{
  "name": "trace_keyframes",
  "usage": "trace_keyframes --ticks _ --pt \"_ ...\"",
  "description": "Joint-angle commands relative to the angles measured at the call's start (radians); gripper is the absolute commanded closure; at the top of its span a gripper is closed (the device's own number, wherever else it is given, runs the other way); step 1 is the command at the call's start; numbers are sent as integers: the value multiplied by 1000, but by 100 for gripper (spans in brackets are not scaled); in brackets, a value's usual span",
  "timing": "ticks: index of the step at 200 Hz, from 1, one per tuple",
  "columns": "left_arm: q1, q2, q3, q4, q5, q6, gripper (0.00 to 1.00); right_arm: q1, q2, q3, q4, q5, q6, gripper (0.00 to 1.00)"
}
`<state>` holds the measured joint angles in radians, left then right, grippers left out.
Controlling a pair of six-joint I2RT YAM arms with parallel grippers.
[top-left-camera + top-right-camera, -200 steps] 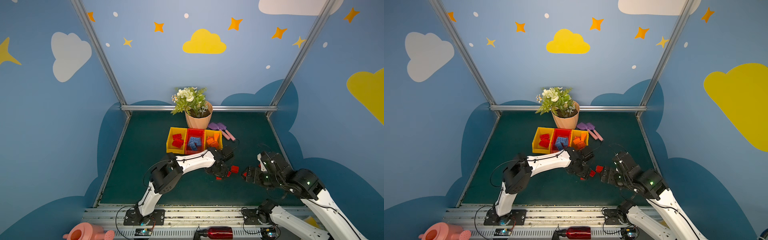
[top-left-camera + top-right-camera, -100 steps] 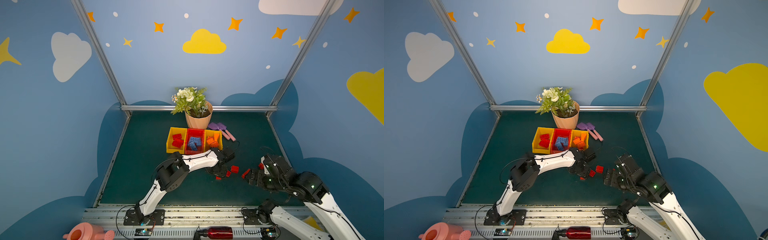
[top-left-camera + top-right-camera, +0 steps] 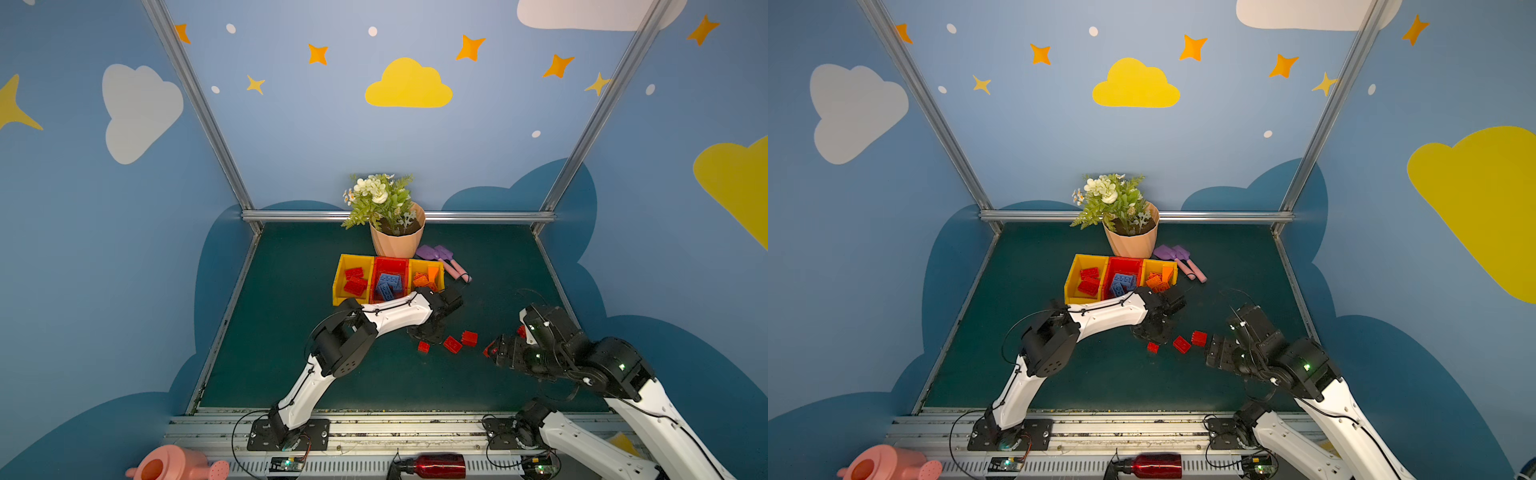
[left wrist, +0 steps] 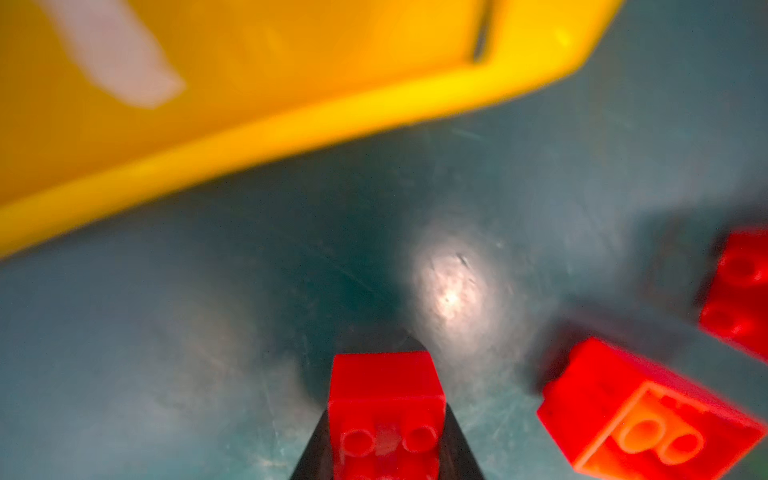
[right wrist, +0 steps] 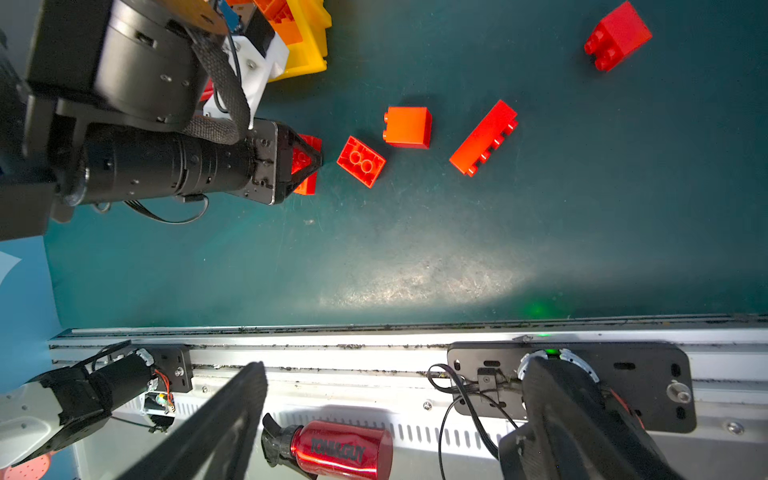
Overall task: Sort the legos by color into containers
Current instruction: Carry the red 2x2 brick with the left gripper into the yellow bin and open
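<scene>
- the containers (image 3: 338, 286) are set side by side in a row at mid-table, and bricks are lodged in each.
- the flower pot (image 3: 397, 243) is placed just behind the row, and the shovels (image 3: 446, 259) are laid to its right.
- several loose bricks (image 3: 452, 344) are scattered on the table (image 3: 291, 332), before and to the right of the row.
- a held brick (image 4: 384, 386) is pinched in the left gripper (image 5: 309, 164), just left of them.
- the right gripper (image 3: 496, 353) is positioned at the scatter's right end, jaws apart.

Blue walls (image 3: 291, 124) w/ clouds (image 3: 408, 85), stars (image 3: 318, 54); dark-green floor (image 3: 291, 291).
</scene>
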<state>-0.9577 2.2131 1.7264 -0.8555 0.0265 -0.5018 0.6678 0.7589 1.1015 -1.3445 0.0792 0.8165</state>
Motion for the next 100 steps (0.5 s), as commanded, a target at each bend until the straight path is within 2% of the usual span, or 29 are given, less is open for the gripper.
trace_keyframes --ticks 1,54,71,100 --pt "11 -1 4 -53 -29 9 85 -8 21 32 22 16 -34 6" --pt "70 -139 -31 -129 -115 36 89 -29 103 50 108 -25 -94 6" --pt "122 -205 -44 -152 -144 52 89 -40 138 56 143 -49 -117 6" --pt "260 -308 -61 -173 -181 91 88 -55 200 73 194 -84 -151 6"
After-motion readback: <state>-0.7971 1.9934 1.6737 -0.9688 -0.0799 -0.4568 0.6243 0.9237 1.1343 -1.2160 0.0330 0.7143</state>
